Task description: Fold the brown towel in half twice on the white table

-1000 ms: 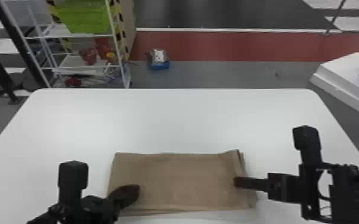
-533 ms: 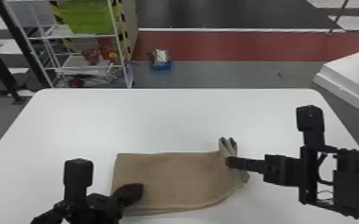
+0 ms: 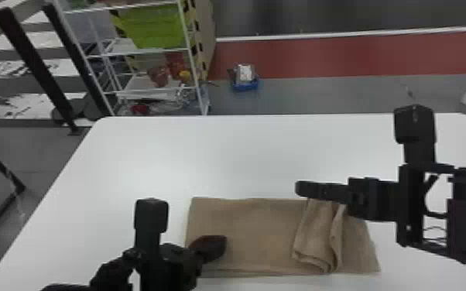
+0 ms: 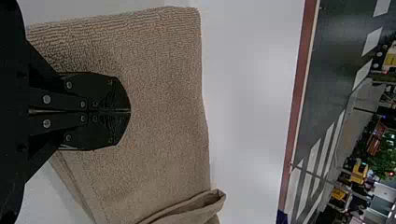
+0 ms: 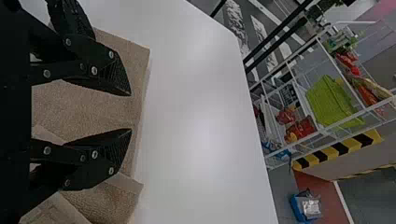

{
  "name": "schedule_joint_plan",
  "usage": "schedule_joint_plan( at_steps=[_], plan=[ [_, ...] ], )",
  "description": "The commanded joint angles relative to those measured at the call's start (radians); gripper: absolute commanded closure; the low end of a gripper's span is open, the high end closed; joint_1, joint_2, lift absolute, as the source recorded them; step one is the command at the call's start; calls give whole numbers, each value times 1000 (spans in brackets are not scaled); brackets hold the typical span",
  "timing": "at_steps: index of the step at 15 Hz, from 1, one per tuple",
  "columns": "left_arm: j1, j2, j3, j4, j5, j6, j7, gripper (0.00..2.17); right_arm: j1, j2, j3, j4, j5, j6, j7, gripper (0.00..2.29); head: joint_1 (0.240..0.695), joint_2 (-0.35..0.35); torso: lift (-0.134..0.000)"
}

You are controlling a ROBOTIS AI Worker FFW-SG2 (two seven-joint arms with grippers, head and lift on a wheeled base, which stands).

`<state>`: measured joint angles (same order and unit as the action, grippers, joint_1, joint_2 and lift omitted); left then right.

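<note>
The brown towel [image 3: 244, 228] lies as a wide folded rectangle near the white table's front. Part of its right end is turned over toward the left as a loose, rumpled flap [image 3: 315, 240]. My left gripper [image 3: 220, 247] rests on the towel's left part; in the left wrist view the left gripper [image 4: 130, 111] is shut, fingertips together on top of the towel [image 4: 168, 93]. My right gripper [image 3: 301, 188] is at the towel's far edge by the flap. In the right wrist view, the right gripper [image 5: 131, 112] stands open above the towel [image 5: 93, 109], nothing between its fingertips.
The white table [image 3: 220, 154] extends beyond the towel to its far edge. Behind it on the left stands a white rack [image 3: 151, 93] with a green bin [image 3: 155, 29]. A blue container [image 3: 245, 83] sits on the floor.
My right gripper has moved left and away across the towel and let go of its right end, which is now turned over leftward. The left gripper stays on the towel. The head view has swung left.
</note>
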<state>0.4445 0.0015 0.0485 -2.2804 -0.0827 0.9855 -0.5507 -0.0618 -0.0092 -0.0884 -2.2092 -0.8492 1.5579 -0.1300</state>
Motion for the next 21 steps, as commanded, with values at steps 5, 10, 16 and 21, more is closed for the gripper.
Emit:
schedule_joint_plan(
  at_steps=[5, 10, 16, 21],
  plan=[
    [-20, -4, 7, 22, -3, 5, -14, 2064, 16, -63, -85, 71, 68, 14, 47, 151, 695, 77, -124],
    [-27, -4, 4, 35, -6, 5, -14, 2064, 11, -25, 56, 121, 72, 14, 53, 495, 695, 88, -124],
    [-30, -4, 5, 55, -6, -4, -15, 2064, -12, 1, 219, 241, 153, 14, 67, 495, 695, 208, -124],
    [-33, -4, 17, 52, -3, -4, -23, 2064, -21, -9, 205, 250, 196, 14, 67, 589, 695, 235, -124]
  ],
)
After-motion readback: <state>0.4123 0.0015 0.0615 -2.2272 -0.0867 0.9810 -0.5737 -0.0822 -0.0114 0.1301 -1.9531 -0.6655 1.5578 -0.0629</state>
